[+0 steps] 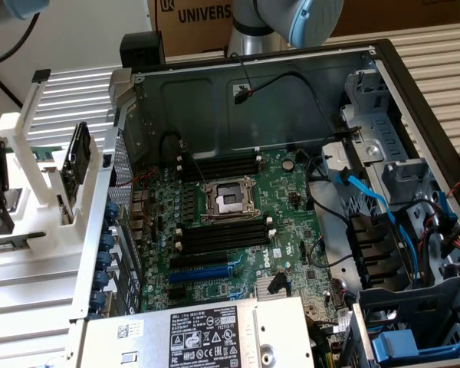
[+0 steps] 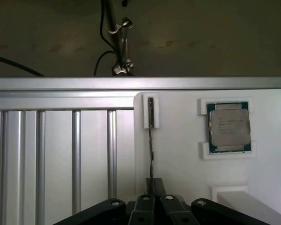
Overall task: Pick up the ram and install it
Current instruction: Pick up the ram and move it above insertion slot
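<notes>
Two dark fingers (image 2: 144, 204) of the gripper (image 2: 154, 185) are drawn in narrow, and from the wrist view they seem to be pinching the near end of the ram (image 2: 151, 140). The ram shows edge-on there, just a thin dark line. Its far end sits in a slot of the white holder (image 2: 178, 154), so it is out on the fixture and not in the computer.

Near it on the same white holder, a square processor chip (image 2: 228, 127) with a silver lid lies flat in its own pocket, apart from the ram. Beside the holder runs the ribbed aluminium table top (image 2: 56, 154), and past its edge a few black cables (image 2: 107, 28) hang against a dim background.

From the exterior view, the robot arm (image 1: 291, 19) reaches across the top, in front of a cardboard box (image 1: 195, 15). The white fixture (image 1: 19, 153) stands at the exterior view's left. The open computer case (image 1: 253, 100) fills the middle, with the green motherboard (image 1: 291, 222) lying inside. The black memory slots (image 1: 222, 234) either side of the processor socket (image 1: 228, 201) look bare, and a blue expansion slot (image 1: 203, 272) lies below them. A blue cable (image 1: 368, 195) curls over at the exterior view's right, and the labelled power supply (image 1: 207, 337) sits nearest the camera
</notes>
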### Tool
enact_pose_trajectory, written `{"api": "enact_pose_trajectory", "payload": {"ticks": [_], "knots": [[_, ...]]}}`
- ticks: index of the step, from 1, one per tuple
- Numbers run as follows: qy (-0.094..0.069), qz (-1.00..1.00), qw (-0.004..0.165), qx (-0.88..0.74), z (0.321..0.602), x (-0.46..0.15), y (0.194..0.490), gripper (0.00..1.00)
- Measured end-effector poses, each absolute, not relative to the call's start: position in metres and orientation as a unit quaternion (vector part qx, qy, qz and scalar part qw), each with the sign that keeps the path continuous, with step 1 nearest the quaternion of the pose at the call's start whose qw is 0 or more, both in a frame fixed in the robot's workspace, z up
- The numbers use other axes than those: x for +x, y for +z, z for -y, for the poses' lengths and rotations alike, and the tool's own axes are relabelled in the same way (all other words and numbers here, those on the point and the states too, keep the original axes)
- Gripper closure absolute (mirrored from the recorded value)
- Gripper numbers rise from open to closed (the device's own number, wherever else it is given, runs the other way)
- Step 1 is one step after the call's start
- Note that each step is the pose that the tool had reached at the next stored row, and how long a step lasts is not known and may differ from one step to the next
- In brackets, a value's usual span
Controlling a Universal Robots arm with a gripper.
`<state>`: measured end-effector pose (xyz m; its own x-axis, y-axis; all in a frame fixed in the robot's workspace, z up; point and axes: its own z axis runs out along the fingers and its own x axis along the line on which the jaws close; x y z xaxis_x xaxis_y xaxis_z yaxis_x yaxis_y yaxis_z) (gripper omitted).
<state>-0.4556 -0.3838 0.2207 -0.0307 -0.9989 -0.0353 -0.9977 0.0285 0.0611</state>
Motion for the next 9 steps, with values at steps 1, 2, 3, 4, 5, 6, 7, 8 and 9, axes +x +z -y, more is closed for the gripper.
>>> {"api": "enact_pose_trajectory", "payload": {"ticks": [1, 2, 3, 4, 5, 6, 7, 8, 9], "knots": [[-0.034, 0.717, 0.009, 0.696, 0.3838, -0.4555, 0.2207, 0.89], [-0.034, 0.717, 0.009, 0.696, 0.3838, -0.4555, 0.2207, 0.84], [-0.034, 0.717, 0.009, 0.696, 0.3838, -0.4555, 0.2207, 0.84], [-0.034, 0.717, 0.009, 0.696, 0.3838, -0.4556, 0.2207, 0.84], [-0.034, 0.717, 0.009, 0.696, 0.3838, -0.4556, 0.2207, 0.84], [-0.034, 0.717, 0.009, 0.696, 0.3838, -0.4556, 0.2207, 0.84], [-0.034, 0.717, 0.009, 0.696, 0.3838, -0.4556, 0.2206, 0.84], [-0.034, 0.717, 0.009, 0.696, 0.3838, -0.4555, 0.2206, 0.84], [-0.034, 0.717, 0.009, 0.696, 0.3838, -0.4556, 0.2206, 0.84]]}}
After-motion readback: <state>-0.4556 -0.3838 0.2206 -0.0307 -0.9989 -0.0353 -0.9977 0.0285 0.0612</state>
